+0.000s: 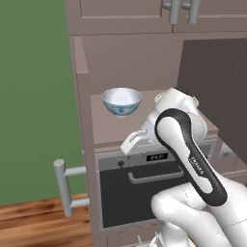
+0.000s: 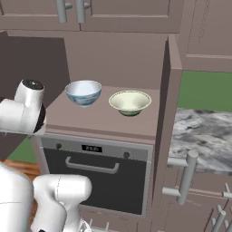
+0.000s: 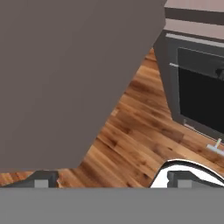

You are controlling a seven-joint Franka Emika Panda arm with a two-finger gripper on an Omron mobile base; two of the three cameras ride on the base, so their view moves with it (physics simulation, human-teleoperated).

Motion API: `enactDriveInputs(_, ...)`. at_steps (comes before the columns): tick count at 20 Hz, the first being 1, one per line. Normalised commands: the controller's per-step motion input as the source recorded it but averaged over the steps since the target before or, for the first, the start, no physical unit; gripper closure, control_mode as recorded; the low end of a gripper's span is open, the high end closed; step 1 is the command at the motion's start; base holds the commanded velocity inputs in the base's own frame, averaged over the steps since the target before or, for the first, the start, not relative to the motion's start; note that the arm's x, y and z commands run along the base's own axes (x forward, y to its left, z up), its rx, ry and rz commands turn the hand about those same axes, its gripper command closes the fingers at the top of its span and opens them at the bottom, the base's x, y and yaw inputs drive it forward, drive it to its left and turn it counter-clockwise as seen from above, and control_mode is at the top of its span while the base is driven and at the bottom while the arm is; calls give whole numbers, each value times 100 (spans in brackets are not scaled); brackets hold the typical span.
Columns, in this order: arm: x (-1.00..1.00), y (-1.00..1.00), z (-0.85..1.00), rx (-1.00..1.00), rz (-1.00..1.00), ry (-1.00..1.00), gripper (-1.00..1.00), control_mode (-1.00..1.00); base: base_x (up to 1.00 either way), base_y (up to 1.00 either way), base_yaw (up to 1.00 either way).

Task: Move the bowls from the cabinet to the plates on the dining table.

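open cabinet (image 2: 113, 59), white bowl (image 2: 83, 93), cream-green bowl (image 2: 130, 103) inside

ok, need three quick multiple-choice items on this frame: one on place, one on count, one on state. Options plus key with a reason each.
1. Where do the bowls sit?
A. on the cabinet shelf above the oven
B. on the wooden floor
C. inside the oven

2. How many bowls are on that shelf?
A. one
B. two
C. four

3. What state is the end effector in?
A. shut on a bowl
B. open, holding nothing
C. shut on a door handle

Key: 1 A, the white-blue bowl and the cream-green bowl rest on the cabinet shelf over the oven. 2 B, just those two. 3 B, the end effector has its fingertips spread wide over the floor.
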Motion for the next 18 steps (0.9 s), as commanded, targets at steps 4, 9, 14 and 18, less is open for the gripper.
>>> enactDriveInputs(4, 15, -39, 25, -31, 0, -5, -100, -100, 0, 0, 0)
enactDriveInputs(9, 6, -25, 20, -29, 0, -7, -100, -100, 0, 0, 0)
enactDriveInputs(14, 9, -25, 4, -25, 0, -7, -100, -100, 0, 0, 0)
enactDriveInputs(18, 14, -45, 0, -17, 4, -5, -100, -100, 0, 0, 0)
